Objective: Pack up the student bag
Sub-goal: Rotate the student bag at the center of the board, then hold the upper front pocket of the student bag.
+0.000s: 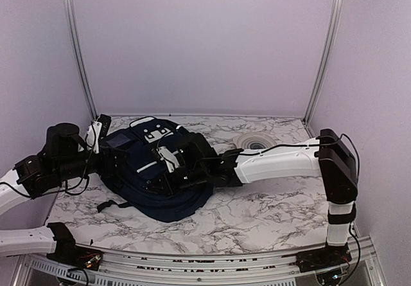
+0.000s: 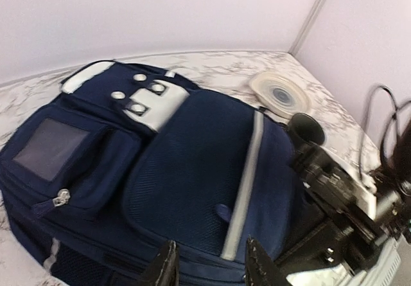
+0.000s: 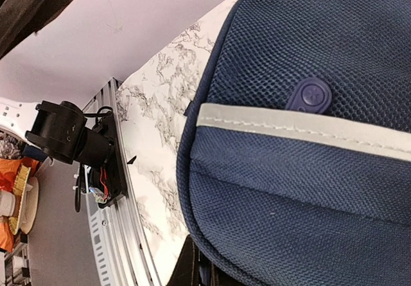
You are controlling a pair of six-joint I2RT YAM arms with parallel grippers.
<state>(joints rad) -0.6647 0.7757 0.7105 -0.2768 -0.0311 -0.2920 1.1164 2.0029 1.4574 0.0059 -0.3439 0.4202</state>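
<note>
– While the left gripper (image 2: 210,268) hangs over the student bag (image 2: 192,157), how do its jaws stand?
– Apart. Two black fingers (image 2: 164,270) show, with the bag's navy edge in the gap between them, and they clamp nothing.
– And the right gripper (image 3: 199,270)?
– Its jaws are together, pressed close against the bag's side. Only a dark sliver of it shows under the bulging fabric, so I cannot tell whether cloth is pinched.
– How many bags?
– One. It lies flat, front panel up, with the marble table (image 1: 270,202) beneath it and one arm reaching in from each side, two arms in all.
– What is on the bag?
– One pale stripe (image 2: 247,170) runs down the mesh front, and one small navy tab (image 2: 223,212) sits just beside that stripe. One side pocket has a single metal zip pull (image 2: 61,198). Near the bag's top I count four round studs: two on the navy cloth and two on one white patch (image 2: 160,99).
– Anything else near the bag?
– One round white disc (image 2: 280,94) with a dark centre lies on the marble beyond the bag's far corner. It is near the bag but not touching it.
</note>
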